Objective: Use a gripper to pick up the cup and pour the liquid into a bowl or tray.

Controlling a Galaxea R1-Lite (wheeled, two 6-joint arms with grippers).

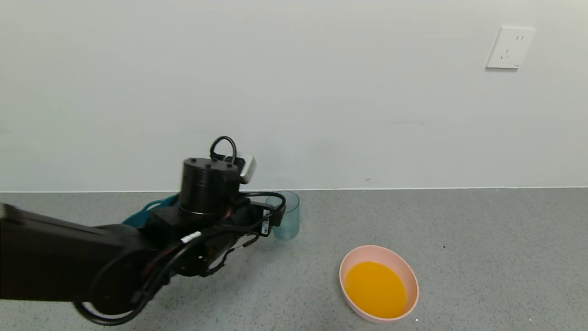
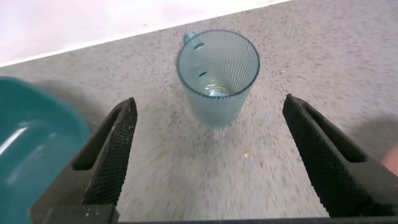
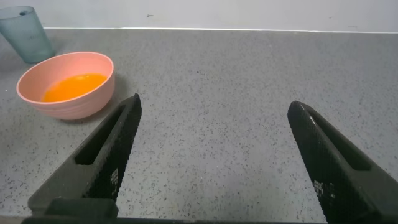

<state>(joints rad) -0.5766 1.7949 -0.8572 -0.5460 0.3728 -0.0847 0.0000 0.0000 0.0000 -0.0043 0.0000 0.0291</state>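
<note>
two grippers show here, and only the left one is near the work. the left gripper (image 2: 208, 155) sits well above the grey speckled counter (image 1: 482, 239) with its jaws spread wide, and the cup (image 2: 217, 74) stands upright on the counter just beyond the fingertips (image 2: 121, 134), centred between them but touching neither. the cup is a clear blue-tinted ribbed tumbler and looks nearly empty, with only a faint trace at its bottom. in the head view the cup (image 1: 287, 216) stands close to the white wall (image 1: 321, 92), partly hidden by the left arm's black wrist and cables. the pink bowl (image 1: 379, 253) rests on the counter to the right of the cup and nearer the robot, well apart from it, and it holds the orange liquid (image 1: 375, 289). a dark teal tub (image 2: 31, 155) lies just to the left of the left gripper, mostly hidden behind the arm in the head view. the right gripper (image 3: 211, 155) hovers over bare counter farther right, its jaws also wide apart and holding nothing, with the bowl (image 3: 68, 87) and cup (image 3: 25, 34) ahead of it. a white wall socket (image 1: 510, 48) sits high on the wall at the right.
</note>
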